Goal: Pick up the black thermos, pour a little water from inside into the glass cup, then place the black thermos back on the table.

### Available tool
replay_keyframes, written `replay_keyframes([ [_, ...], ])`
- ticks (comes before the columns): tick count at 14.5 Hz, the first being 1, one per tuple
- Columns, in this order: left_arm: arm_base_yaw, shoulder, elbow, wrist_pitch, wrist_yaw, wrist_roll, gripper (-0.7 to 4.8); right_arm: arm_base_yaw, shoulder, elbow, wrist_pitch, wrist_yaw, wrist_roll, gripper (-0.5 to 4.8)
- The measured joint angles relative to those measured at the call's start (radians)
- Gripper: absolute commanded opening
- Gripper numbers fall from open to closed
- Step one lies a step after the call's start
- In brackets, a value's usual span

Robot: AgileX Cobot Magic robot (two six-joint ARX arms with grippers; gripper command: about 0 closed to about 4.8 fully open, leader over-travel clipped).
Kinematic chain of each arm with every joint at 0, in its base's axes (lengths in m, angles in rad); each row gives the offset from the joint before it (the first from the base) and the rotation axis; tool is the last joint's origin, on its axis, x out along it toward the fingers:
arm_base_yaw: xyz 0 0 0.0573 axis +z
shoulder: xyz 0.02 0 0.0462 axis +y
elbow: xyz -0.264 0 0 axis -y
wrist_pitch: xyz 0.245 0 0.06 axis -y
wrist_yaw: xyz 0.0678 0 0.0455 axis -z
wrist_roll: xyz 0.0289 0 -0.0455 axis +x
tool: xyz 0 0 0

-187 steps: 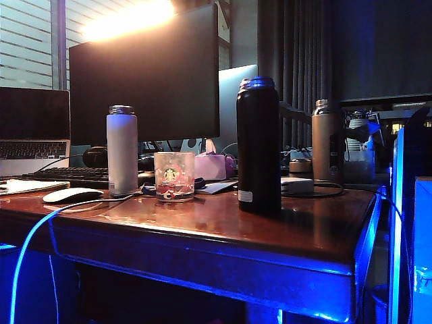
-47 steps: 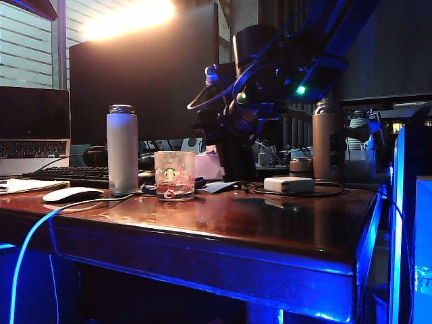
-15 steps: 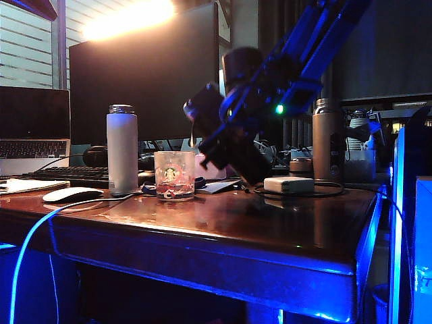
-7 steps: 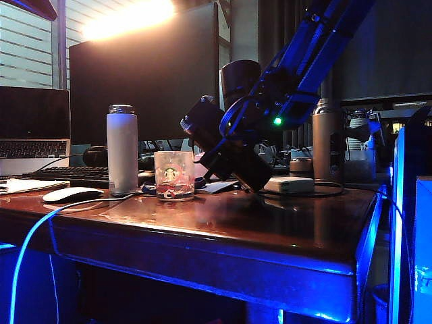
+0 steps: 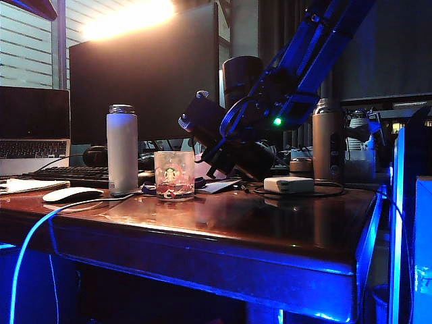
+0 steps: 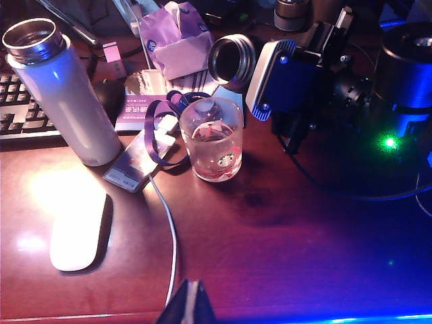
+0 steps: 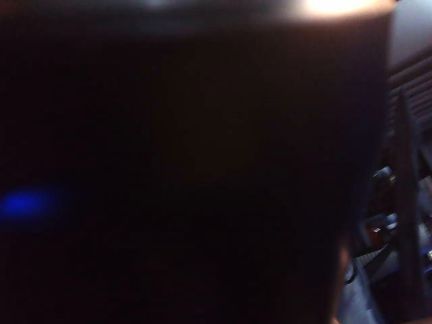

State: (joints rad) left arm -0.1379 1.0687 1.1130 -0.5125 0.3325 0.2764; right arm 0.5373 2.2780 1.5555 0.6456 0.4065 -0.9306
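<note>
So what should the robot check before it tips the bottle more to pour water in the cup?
1. Right gripper holding the black thermos: ok, it is clamped round the tilted body.
2. Thermos mouth open and aimed toward the glass cup: ok.
3. Mouth directly above the cup: not ok, it sits beside and behind the rim.
4. Cup upright on the table: ok.
5. Water flowing yet: cannot tell.
6. Left gripper out of the way: ok, it hangs near the table's front, away from the cup.
</note>
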Motion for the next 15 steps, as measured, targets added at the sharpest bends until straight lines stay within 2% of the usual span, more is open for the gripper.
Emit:
replay_keyframes([
  [15, 0.0, 0.0, 0.0, -0.005, 0.0, 0.0, -0.05, 0.0, 0.0, 0.0, 0.027, -0.033, -0.255, 2.41],
])
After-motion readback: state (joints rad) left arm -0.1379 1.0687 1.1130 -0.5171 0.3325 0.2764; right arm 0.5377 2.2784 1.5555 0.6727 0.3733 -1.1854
